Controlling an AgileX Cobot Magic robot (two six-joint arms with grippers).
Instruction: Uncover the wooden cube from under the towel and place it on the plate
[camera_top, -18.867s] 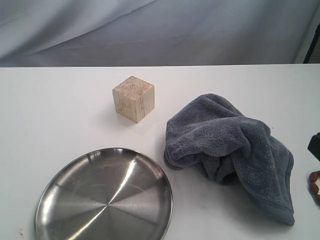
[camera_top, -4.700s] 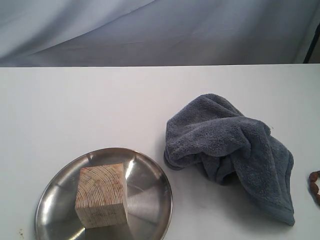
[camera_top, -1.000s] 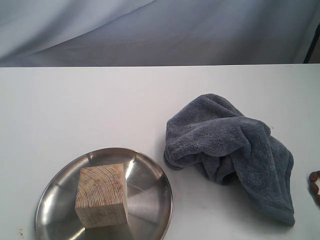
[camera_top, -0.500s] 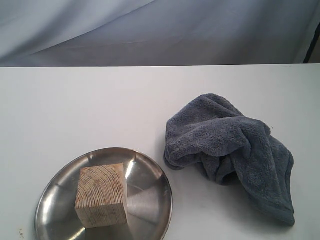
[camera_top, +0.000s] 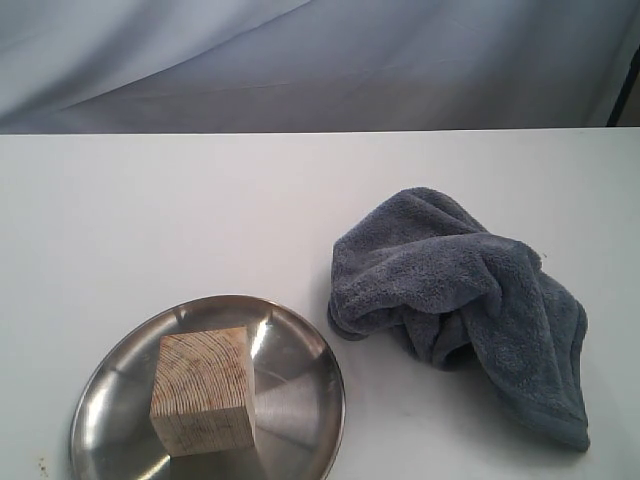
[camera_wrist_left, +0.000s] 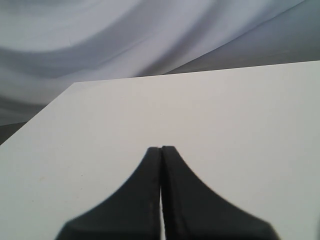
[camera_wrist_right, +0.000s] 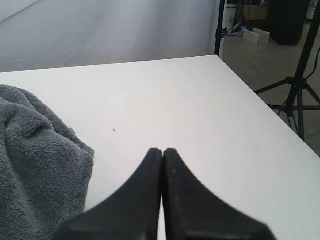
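Observation:
The pale wooden cube (camera_top: 203, 390) stands inside the shiny steel plate (camera_top: 300, 400) at the front left of the table. To its right the grey-blue towel (camera_top: 460, 300) lies crumpled in a heap, off the cube. Neither gripper shows in the exterior view. The left gripper (camera_wrist_left: 161, 149) is shut, with nothing between its black fingers, over bare white table. My right gripper (camera_wrist_right: 162, 150) is also shut and empty, with the towel (camera_wrist_right: 35, 165) lying beside it.
The white table (camera_top: 150, 210) ends at a grey cloth backdrop (camera_top: 320, 60). In the right wrist view the table's corner and side edge (camera_wrist_right: 260, 100) are close, with a black light stand (camera_wrist_right: 300, 85) on the floor beyond.
The cube, once standing on the table behind the plate, now rests in the plate. A brown object at the right edge has left the exterior view. Over the last second nothing else moved.

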